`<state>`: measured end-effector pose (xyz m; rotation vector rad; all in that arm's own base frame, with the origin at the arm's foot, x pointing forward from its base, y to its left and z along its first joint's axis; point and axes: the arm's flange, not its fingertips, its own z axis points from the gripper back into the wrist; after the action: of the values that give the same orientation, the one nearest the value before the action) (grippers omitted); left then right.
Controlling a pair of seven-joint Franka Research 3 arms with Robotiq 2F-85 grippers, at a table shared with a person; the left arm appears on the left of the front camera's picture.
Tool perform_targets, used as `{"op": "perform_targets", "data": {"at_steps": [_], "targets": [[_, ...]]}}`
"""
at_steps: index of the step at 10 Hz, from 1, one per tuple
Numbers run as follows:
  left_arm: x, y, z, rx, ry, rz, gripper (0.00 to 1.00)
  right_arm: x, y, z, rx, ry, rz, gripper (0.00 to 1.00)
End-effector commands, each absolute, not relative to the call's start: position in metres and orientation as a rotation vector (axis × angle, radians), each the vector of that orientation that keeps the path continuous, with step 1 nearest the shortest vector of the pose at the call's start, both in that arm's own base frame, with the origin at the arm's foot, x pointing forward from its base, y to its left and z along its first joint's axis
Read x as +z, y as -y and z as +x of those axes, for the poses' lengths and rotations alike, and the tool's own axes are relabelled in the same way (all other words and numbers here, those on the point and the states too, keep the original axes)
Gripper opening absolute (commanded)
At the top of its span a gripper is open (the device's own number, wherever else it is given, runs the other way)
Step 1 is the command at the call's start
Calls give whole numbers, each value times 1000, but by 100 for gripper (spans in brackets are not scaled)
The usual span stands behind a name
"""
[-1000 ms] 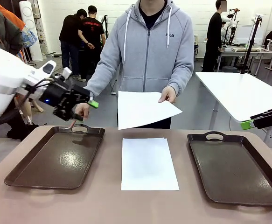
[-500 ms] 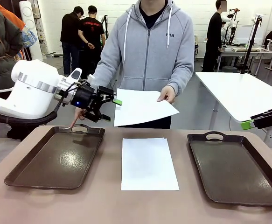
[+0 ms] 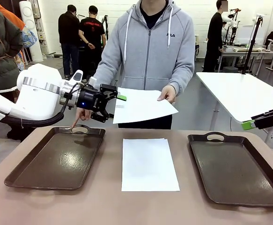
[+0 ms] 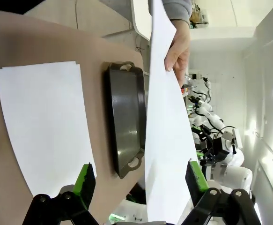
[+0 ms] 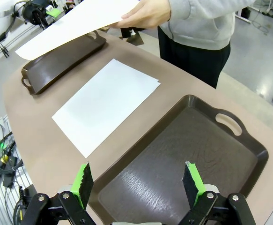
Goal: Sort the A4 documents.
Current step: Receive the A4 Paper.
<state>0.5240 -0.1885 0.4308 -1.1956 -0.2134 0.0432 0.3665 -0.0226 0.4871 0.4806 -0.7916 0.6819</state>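
Currently: sheet offered to the left arm, grip not yet made

We found the left gripper [image 3: 112, 108] with its fingers apart, set about one edge of a sheet [image 3: 143, 105] that a person's hand [image 3: 168, 95] held out above the table [image 3: 103, 206]. We judged the step in hand to be the handover. The next move, in our view, calls for closing squarely on that edge without creasing the thin paper, then carrying it to a tray. A stack of sheets [image 3: 149, 164] lay between the left tray [image 3: 56, 161] and the right tray [image 3: 234, 168], both bare. The left wrist view showed what the front view could not: the sheet ran edge-on between the pads, nearer one, touching neither so far as we could tell. The right wrist view showed the right gripper [image 5: 137, 180] spread wide, holding nothing, above the right tray.
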Motion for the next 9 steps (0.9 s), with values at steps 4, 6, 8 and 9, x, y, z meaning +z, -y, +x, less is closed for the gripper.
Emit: {"op": "perform_targets", "data": {"at_steps": [4, 6, 8, 9], "targets": [[423, 194, 535, 8, 219, -1288, 100, 482, 23, 370, 699, 802, 496, 100], [426, 193, 533, 12, 275, -1260, 100, 482, 23, 370, 699, 802, 496, 100], [428, 194, 532, -2, 292, -1255, 80, 482, 23, 370, 699, 802, 496, 100], [427, 194, 532, -3, 294, -1247, 61, 482, 23, 370, 699, 802, 496, 100]]}}
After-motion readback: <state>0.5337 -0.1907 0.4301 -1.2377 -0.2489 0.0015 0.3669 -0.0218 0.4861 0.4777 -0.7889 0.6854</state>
